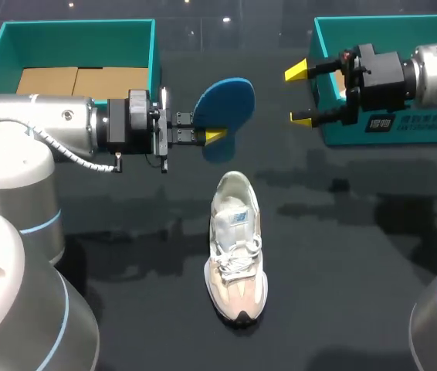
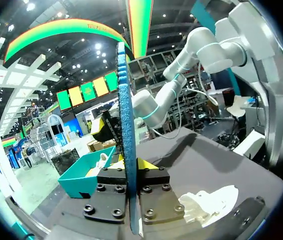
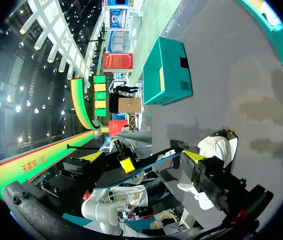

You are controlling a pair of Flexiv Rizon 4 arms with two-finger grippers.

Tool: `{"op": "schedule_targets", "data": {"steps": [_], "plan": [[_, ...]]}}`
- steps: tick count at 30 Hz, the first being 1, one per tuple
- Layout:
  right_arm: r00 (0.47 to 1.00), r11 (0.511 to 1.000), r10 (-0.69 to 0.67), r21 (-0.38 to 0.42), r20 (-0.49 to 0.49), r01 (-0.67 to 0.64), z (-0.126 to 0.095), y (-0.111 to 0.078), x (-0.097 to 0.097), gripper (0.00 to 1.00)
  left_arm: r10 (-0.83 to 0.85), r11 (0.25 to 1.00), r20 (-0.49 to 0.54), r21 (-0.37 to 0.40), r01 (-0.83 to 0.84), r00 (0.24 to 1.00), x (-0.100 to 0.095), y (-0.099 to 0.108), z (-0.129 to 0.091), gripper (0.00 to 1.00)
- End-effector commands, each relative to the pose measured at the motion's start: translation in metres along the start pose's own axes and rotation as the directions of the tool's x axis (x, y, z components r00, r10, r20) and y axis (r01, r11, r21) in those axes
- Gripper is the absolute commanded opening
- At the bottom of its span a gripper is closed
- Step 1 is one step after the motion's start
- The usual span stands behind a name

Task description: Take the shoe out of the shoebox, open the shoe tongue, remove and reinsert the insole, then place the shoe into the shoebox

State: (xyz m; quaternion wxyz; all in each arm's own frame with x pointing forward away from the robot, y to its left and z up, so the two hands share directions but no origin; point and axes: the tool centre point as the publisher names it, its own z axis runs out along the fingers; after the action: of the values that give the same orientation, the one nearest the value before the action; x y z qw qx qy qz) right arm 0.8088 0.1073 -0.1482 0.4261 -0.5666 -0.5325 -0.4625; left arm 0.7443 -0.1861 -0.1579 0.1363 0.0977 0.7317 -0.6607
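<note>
While the dark table [image 1: 342, 309] carries two teal boxes at its far side, left box [image 1: 79, 39] with brown card [image 1: 79, 79] inside and right box [image 1: 388, 35] behind the right arm, the shoe [image 1: 236, 247] lies outside both, near mid-table, toe toward the robot. Blue insole [image 1: 226, 99] is held clear of the table beyond the heel, pinched from both sides by the left gripper [image 1: 215, 136]. Right gripper [image 1: 299, 94] is spread wide, holds nothing, and is apart from the insole.

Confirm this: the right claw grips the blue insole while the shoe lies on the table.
Wrong arm: the head view shows the left claw shut on the blue insole; the right claw is open, empty. The shoe does lie on the table.
</note>
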Motion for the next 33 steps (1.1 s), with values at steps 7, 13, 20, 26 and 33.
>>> {"op": "schedule_targets", "data": {"steps": [7, 13, 20, 26, 33], "plan": [[1.000, 1.000, 0.002, 0.000, 0.004, -0.002, 0.000, -0.001, 0.000, 1.00, -0.333, 0.943, -0.054, -0.039, 0.331, 0.941, -0.015, -0.001, 0.001, 0.00], [1.000, 1.000, 0.002, 0.000, 0.004, -0.002, 0.000, -0.001, 0.000, 1.00, -0.704, 0.706, -0.129, -0.022, 0.708, 0.698, -0.027, -0.006, -0.010, 0.00], [1.000, 1.000, 0.002, 0.000, 0.004, -0.002, 0.000, -0.001, 0.000, 1.00, -0.661, 0.746, -0.134, -0.015, 0.666, 0.738, -0.026, -0.009, -0.014, 0.00], [1.000, 1.000, 0.002, 0.000, 0.004, -0.002, 0.000, -0.001, 0.000, 1.00, -0.661, 0.746, -0.134, -0.015, 0.666, 0.738, -0.026, -0.009, -0.014, 0.00], [1.000, 1.000, 0.002, 0.000, 0.004, -0.002, 0.000, -0.001, 0.000, 1.00, -0.886, 0.456, -0.088, 0.016, 0.890, 0.456, -0.033, 0.002, -0.010, 0.00]]}}
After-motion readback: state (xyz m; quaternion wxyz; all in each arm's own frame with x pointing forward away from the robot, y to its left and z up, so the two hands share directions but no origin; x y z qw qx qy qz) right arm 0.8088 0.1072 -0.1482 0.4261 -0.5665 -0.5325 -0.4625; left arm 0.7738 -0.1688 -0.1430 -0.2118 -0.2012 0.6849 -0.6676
